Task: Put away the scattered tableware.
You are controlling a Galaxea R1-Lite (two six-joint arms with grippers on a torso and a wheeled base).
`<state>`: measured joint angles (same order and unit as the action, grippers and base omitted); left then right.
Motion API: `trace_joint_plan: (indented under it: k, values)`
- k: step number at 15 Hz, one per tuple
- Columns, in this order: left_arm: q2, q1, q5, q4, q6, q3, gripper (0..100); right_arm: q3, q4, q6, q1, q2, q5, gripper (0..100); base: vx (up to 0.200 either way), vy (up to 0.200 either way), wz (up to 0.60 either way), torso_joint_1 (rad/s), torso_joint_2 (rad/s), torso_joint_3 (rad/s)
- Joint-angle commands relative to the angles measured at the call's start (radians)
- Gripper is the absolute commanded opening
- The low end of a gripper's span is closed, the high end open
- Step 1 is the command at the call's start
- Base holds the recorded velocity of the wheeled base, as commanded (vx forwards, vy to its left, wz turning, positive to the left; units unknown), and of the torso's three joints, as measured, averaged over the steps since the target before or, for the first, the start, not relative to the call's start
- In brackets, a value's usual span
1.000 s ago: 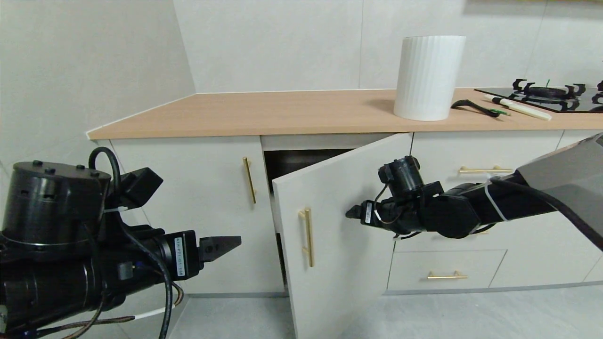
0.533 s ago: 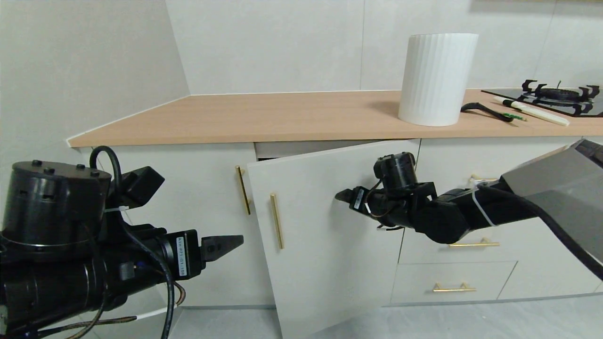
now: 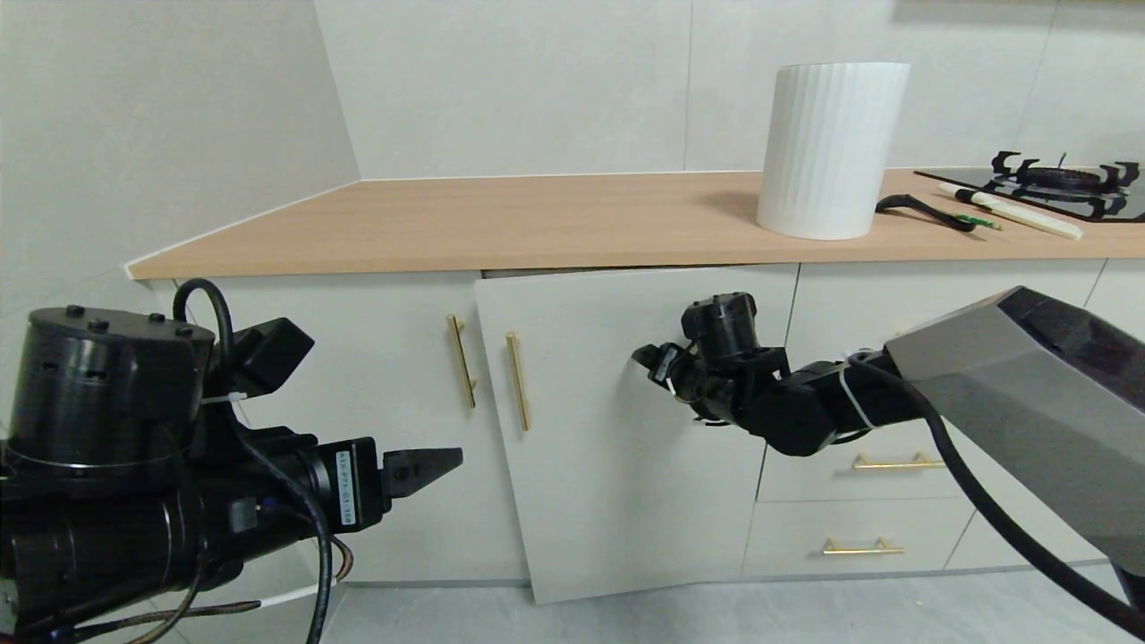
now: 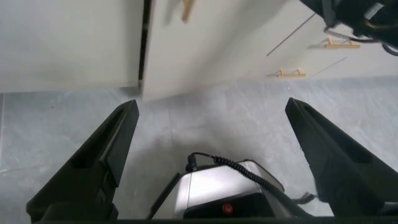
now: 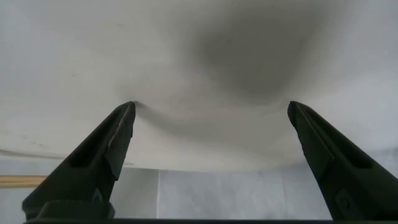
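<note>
Two pieces of tableware lie on the table toward its right end, a black utensil (image 3: 921, 208) and a pale stick-like one (image 3: 1015, 213). They sit side by side between the white canister (image 3: 827, 148) and the hob (image 3: 1055, 179), and neither arm is near them. I cannot tell exactly what kind of utensils they are. The canister stands upright just beside them and looks like the likely place for them to go.

Below the table's front edge, the right arm (image 3: 805, 411) reaches across to a cabinet door (image 3: 626, 501). Its jaws are spread wide with nothing between them, and their tips rest against the door's flat face, well away from the handle (image 3: 516, 380). Pressing on the bare panel suits a push rather than a pull, so the step in hand seems to be shutting this door. The door is nearly home, though its lower handle-side corner stands a little proud of the neighbouring door (image 3: 358, 402).

The left arm (image 3: 179, 501) hangs low before the cabinets under the table's left end, apart from the door and probably out of its swing. Its jaws are also wide and empty, with the floor (image 4: 205, 130) below them.

The tableware itself is not yet put away
</note>
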<state>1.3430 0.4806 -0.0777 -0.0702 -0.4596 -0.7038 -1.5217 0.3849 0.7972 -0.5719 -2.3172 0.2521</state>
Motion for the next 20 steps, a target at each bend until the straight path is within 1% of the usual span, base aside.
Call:
trace_joint_plan:
  k: [1,2,6,8,10,12,13,14,15,16,17,19,20]
  values:
    - [0.001,-0.001,-0.001,0.0,-0.001,0.0,100,-0.06,0.0,0.0,0.009,-0.062,0.044,100,0.0,0.0,0.0,0.0,0.0,0.0]
    - [0.002,-0.001,-0.001,0.0,-0.001,0.0,100,-0.08,0.0,0.0,0.02,-0.077,0.067,100,0.0,0.0,0.0,0.0,0.0,0.0]
    - [0.008,-0.001,-0.001,0.0,-0.001,0.001,100,-0.112,-0.001,0.002,0.04,-0.09,0.087,100,0.0,0.0,0.0,0.0,0.0,0.0]
    - [0.01,-0.001,-0.001,0.0,-0.002,0.0,100,-0.104,-0.004,0.0,0.043,-0.077,0.087,100,0.0,0.0,0.0,0.0,0.0,0.0]
    - [0.01,-0.001,-0.001,0.0,-0.001,0.001,100,-0.061,-0.006,-0.001,0.037,-0.037,0.081,100,0.0,0.0,0.0,0.0,0.0,0.0]
    - [0.001,-0.001,-0.002,-0.002,-0.001,0.0,100,0.101,-0.001,-0.006,0.017,0.134,0.01,100,0.0,0.0,0.0,0.0,0.0,0.0]
    - [0.001,-0.001,-0.002,-0.002,-0.001,0.0,100,0.107,0.0,-0.006,0.015,0.141,0.007,100,0.0,0.0,0.0,0.0,0.0,0.0]
    - [-0.022,-0.001,-0.005,-0.002,-0.001,0.0,100,0.248,0.0,-0.03,0.014,0.299,-0.04,100,0.0,0.0,0.0,0.0,0.0,0.0]
    - [-0.053,-0.004,-0.016,-0.002,0.001,0.0,100,0.365,0.002,-0.089,0.014,0.423,-0.048,100,0.0,0.0,0.0,0.0,0.0,0.0]
    - [-0.064,-0.005,-0.021,-0.002,0.001,0.0,100,0.405,0.002,-0.108,0.014,0.467,-0.047,100,0.0,0.0,0.0,0.0,0.0,0.0]
    - [-0.116,-0.013,-0.031,-0.002,0.001,0.006,100,0.532,0.003,-0.164,0.014,0.624,-0.045,100,0.0,0.0,0.0,0.0,0.0,0.0]
    - [-0.171,-0.016,-0.051,0.001,0.002,0.017,100,0.653,0.002,-0.228,0.014,0.791,-0.036,100,0.0,0.0,0.0,0.0,0.0,0.0]
    - [-0.232,-0.019,-0.073,0.0,0.022,0.055,100,0.756,0.002,-0.279,0.017,0.935,0.003,100,0.0,0.0,0.0,0.0,0.0,0.0]
